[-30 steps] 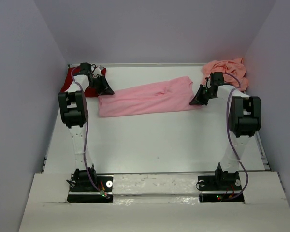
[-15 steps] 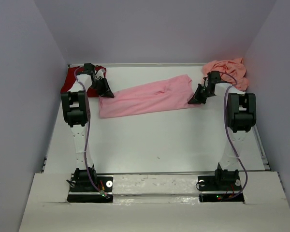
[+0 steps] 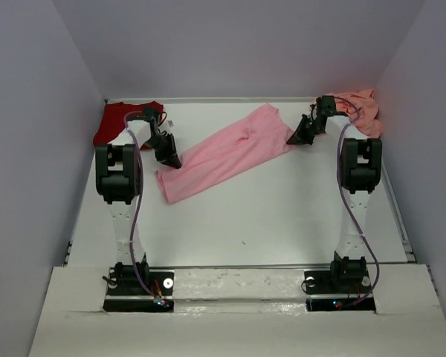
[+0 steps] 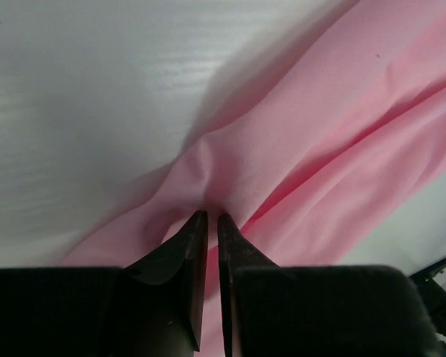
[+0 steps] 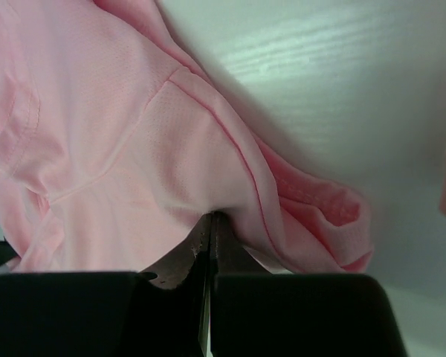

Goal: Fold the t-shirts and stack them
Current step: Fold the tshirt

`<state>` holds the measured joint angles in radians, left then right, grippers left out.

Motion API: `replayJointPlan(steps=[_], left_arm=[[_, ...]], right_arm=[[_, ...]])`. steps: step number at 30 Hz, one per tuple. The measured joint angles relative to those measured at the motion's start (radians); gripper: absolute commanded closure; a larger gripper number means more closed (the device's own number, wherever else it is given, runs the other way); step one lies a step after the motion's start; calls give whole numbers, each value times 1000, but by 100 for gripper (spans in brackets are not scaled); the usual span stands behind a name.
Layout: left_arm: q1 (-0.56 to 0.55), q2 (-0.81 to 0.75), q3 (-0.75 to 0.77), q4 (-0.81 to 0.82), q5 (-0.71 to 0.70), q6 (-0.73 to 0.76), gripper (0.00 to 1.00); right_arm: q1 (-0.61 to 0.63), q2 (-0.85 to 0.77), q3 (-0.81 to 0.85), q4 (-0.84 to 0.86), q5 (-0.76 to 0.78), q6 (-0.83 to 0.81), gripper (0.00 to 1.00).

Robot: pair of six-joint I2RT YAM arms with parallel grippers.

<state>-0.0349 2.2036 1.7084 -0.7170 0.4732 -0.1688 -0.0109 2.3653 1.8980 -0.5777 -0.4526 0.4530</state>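
The left gripper [image 3: 172,161] has its jaws nearly together, pinching a raised fold of the light pink t-shirt [image 3: 223,152]. In the left wrist view the cloth [image 4: 320,134] gathers into creases that run straight into the narrow gap at the left gripper [image 4: 212,217], with the white desk [image 4: 82,89] beyond it.

The right gripper [image 3: 291,139] is clamped tight on the other end of the same shirt. Its wrist view shows the pink fabric [image 5: 134,134] bunched at the right gripper [image 5: 210,217], and a rolled hem curls just to the right of the tips.

Between the two grippers the shirt runs as a long diagonal band across the desk [image 3: 267,216]. It goes from the right gripper at the far side down past the left gripper, and one end lies a little nearer the arm bases than the left gripper's tips.

The dark red t-shirt [image 3: 119,119] lies behind and to the left of the left gripper, in the far left corner. The salmon-pink t-shirt [image 3: 360,108] sits crumpled just behind and to the right of the right gripper, in the far right corner.
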Motion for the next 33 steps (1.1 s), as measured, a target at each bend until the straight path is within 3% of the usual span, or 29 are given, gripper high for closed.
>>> replayJointPlan(steps=[9,20,25,33], left_arm=[[-91,-216,-224,-48,-49,8,79],[-240,-368,-434,-70,-61,-13,78],[-252,-388,-415,-93,-122,-23,76],[-196,-389,-248,-97,-222,-39,76]], right_arm=[[14,99,167,-21,-27,23,100],[93,175,278,-21,-68,53,100],[117,182,290,-21,-68,64,100],[123,182,289,-21,-68,63,100]])
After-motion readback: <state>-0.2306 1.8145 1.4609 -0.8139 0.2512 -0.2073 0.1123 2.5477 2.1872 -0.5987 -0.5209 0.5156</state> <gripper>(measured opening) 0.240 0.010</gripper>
